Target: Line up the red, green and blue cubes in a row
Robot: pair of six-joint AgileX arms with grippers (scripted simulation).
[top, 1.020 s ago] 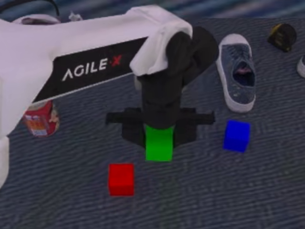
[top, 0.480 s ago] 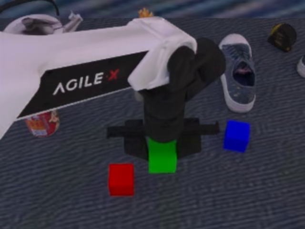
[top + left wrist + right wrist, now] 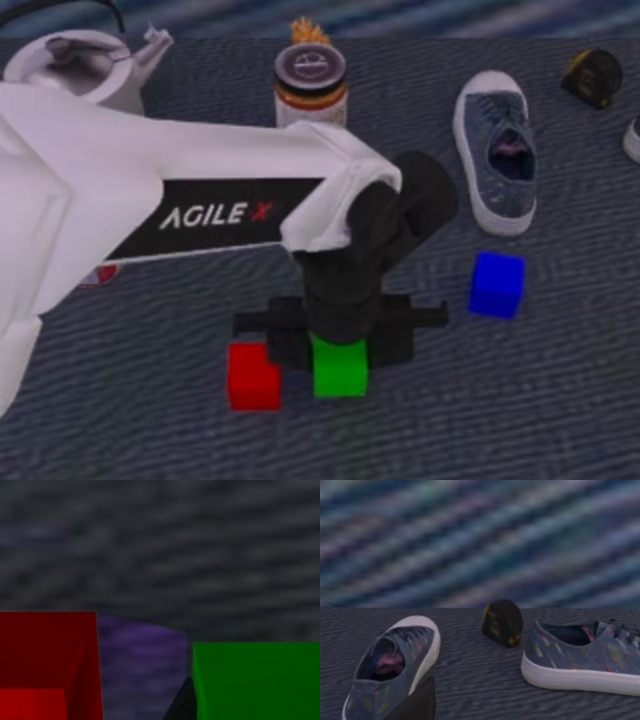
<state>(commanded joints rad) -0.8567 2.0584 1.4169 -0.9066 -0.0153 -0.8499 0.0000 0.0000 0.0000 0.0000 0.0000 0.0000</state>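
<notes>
The small matte green cube (image 3: 340,368) sits clamped in the left tool (image 3: 340,345), just right of the small matte red cube (image 3: 253,377), a narrow gap between them. Risk, as I judge it: opening askew could nudge red or leave green crooked. The right tool is out of view. One small matte blue cube (image 3: 497,285) lies well right; three cubes, two canvas shoes (image 3: 497,150).

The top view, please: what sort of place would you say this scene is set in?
Probably a simulated tabletop test bench: plain red, green and blue cubes lie on a dark textured table among unrelated clutter, such as a shoe and a jar.
</notes>
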